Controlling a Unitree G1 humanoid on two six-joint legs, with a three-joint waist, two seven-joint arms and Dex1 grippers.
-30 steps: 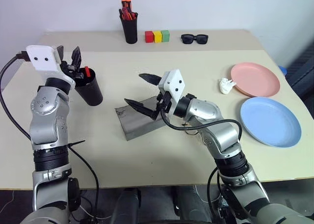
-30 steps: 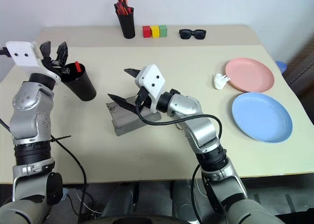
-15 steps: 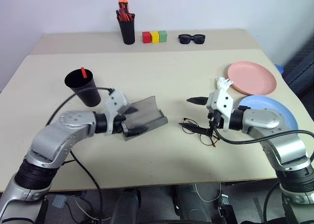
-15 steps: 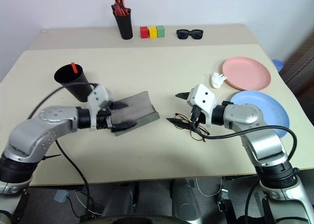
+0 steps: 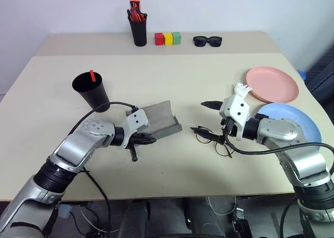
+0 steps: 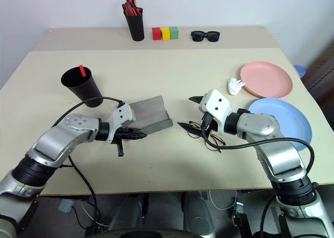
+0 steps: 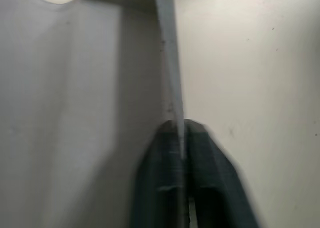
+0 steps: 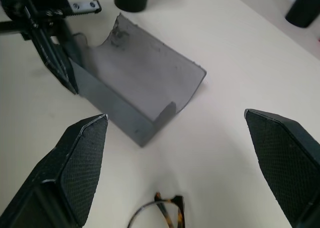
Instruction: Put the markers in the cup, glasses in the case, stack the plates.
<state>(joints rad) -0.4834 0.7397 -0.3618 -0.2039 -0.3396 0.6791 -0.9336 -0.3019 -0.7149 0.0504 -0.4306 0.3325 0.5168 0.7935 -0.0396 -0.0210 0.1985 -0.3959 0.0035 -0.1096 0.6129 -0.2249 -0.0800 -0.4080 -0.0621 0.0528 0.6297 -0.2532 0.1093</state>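
Note:
The grey case (image 5: pixel 158 120) lies open on the table's middle. My left gripper (image 5: pixel 147 139) is shut on the thin near wall of the case (image 7: pixel 75 113), and in the left wrist view the fingers (image 7: pixel 200 178) pinch that edge. The wire-framed glasses (image 5: pixel 213 139) lie on the table to the right of the case. My right gripper (image 5: pixel 206 117) hangs open just above them, with nothing between its fingers (image 8: pixel 75 173). The black cup (image 5: pixel 92 92) stands behind the left arm with a red-capped marker (image 5: pixel 92 75) sticking out. A pink plate (image 5: pixel 272 84) and a blue plate (image 5: pixel 295 124) lie side by side at the right.
A small white figure (image 5: pixel 240 90) stands by the pink plate. Along the back edge are a black holder of orange-red pens (image 5: pixel 138 25), three coloured blocks (image 5: pixel 167 38) and black sunglasses (image 5: pixel 207 40).
My left arm came down from the cup to the case and shut on its near wall. My right gripper left the case, swung right over the glasses and stayed open.

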